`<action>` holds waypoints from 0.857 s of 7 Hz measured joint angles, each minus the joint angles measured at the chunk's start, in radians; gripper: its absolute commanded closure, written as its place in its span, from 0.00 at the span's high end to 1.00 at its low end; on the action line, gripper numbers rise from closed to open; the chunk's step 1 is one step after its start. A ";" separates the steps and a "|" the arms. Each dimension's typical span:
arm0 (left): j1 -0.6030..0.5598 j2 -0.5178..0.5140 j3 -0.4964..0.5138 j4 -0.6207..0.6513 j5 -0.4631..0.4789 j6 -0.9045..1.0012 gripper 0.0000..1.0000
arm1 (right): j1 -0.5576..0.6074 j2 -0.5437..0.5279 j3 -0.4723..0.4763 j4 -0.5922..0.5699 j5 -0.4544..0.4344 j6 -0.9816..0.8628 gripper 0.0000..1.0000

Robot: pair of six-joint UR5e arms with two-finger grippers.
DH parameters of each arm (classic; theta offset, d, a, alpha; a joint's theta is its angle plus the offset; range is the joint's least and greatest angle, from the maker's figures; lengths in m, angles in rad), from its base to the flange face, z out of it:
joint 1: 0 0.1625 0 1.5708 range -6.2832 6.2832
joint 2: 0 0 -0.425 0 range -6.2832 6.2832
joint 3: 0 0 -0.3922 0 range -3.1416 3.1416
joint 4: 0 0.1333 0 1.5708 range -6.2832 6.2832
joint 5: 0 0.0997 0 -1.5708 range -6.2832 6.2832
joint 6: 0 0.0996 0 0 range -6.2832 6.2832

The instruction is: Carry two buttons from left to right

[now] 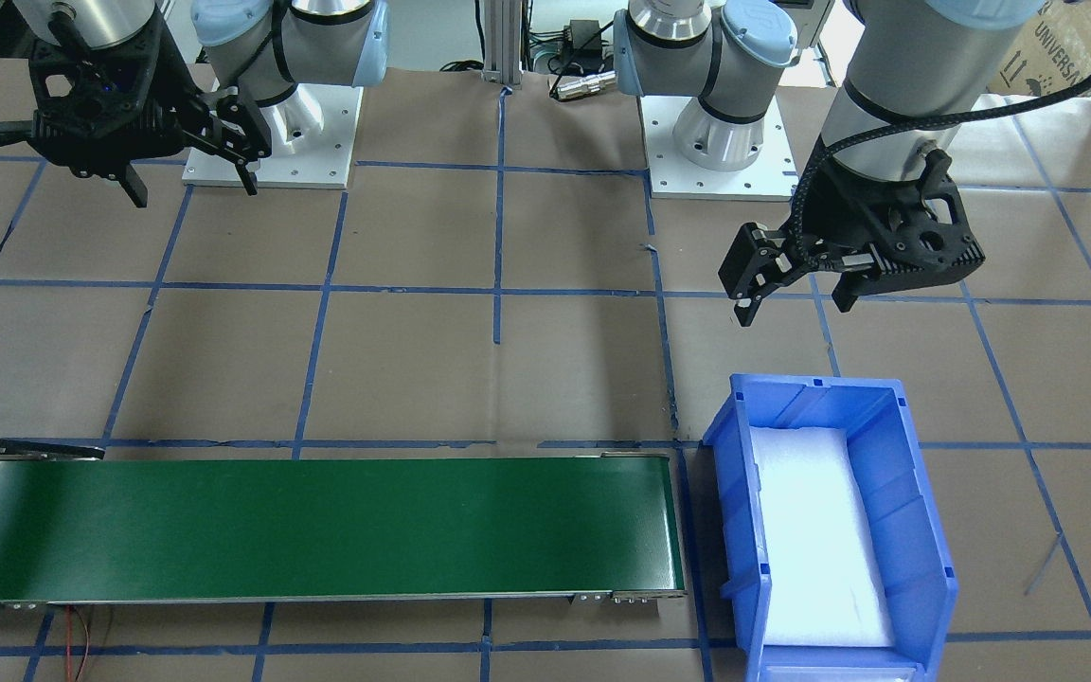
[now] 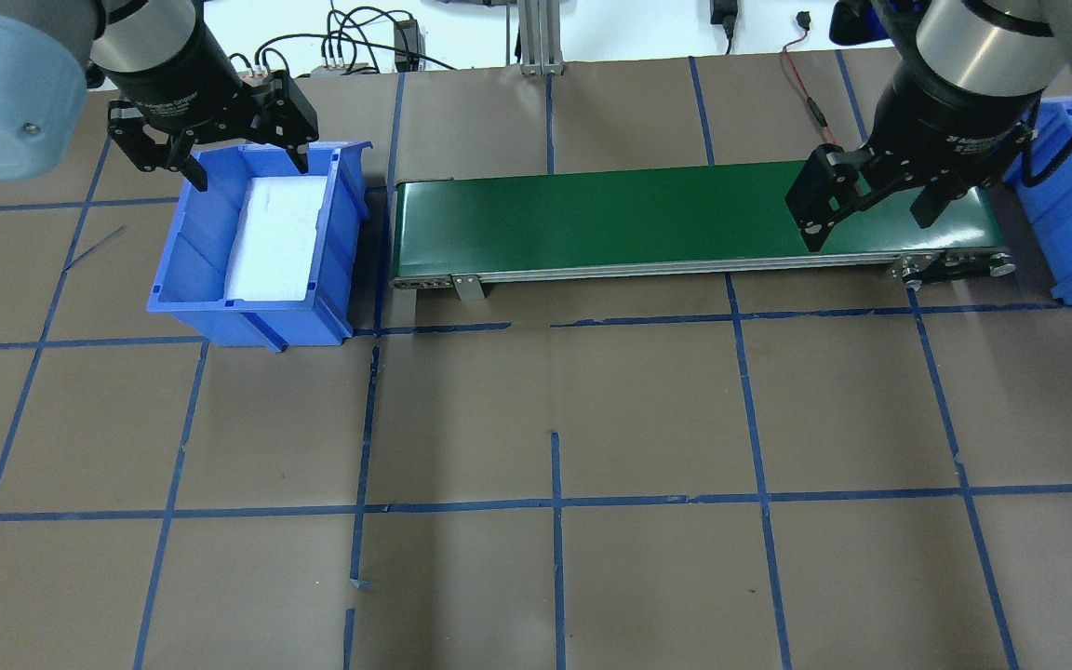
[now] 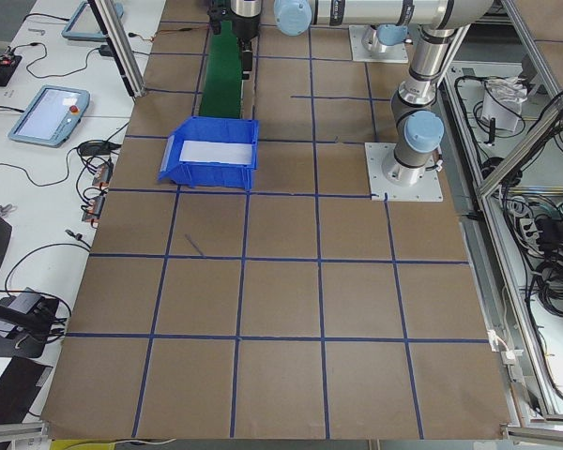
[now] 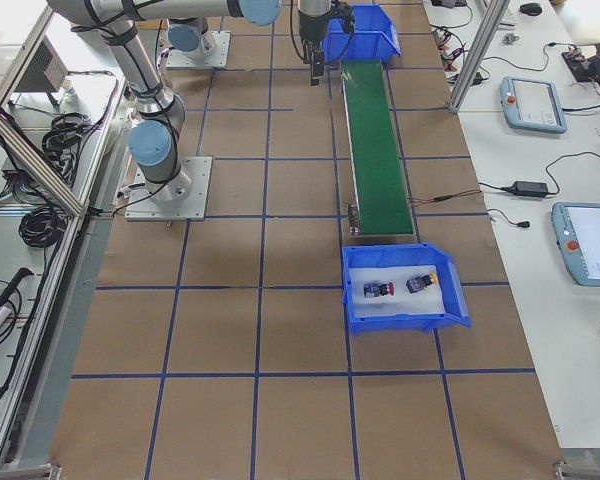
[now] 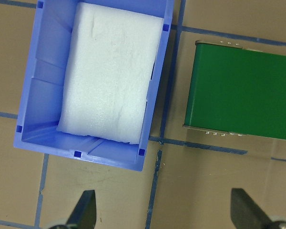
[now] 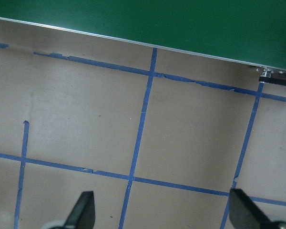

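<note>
Both buttons show only in the exterior right view. The red-capped button [image 4: 378, 290] and the yellow-capped button [image 4: 421, 282] lie on white foam in the near blue bin [image 4: 352, 292], the one at the robot's right. My left gripper [image 2: 247, 170] [image 1: 794, 308] [image 5: 164, 212] hangs open and empty by the left blue bin [image 2: 178, 242] [image 1: 924, 493] [image 5: 38, 81], which holds only a white foam pad. My right gripper [image 2: 869, 231] [image 1: 193, 189] [image 6: 162, 210] is open and empty, raised near the right end of the conveyor.
A green conveyor belt [image 2: 648, 223] [image 1: 318, 526] runs between the two bins. The right bin [image 2: 1071, 223] sits at its right end. Brown paper with a blue tape grid covers the table. Both arm bases [image 1: 271, 142] stand at the robot side.
</note>
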State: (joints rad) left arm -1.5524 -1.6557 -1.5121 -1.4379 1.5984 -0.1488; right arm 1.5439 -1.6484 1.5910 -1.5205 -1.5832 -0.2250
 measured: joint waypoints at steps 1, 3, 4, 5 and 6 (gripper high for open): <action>0.000 0.001 -0.002 0.000 0.000 0.000 1.00 | 0.002 0.014 -0.011 -0.009 -0.002 -0.001 1.00; 0.001 -0.003 0.008 0.001 -0.004 0.000 1.00 | 0.002 0.064 -0.064 -0.009 -0.004 -0.002 1.00; 0.001 -0.004 0.010 0.001 -0.005 -0.001 1.00 | 0.001 0.082 -0.084 -0.003 -0.005 -0.001 1.00; 0.001 -0.003 0.008 0.000 -0.003 0.000 1.00 | -0.003 0.089 -0.087 0.002 -0.006 -0.001 1.00; 0.002 -0.002 0.005 0.000 -0.001 0.000 1.00 | -0.010 0.091 -0.087 0.005 -0.007 -0.001 1.00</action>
State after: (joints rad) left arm -1.5509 -1.6574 -1.5073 -1.4384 1.5972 -0.1489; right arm 1.5340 -1.5577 1.5045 -1.5158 -1.5898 -0.2256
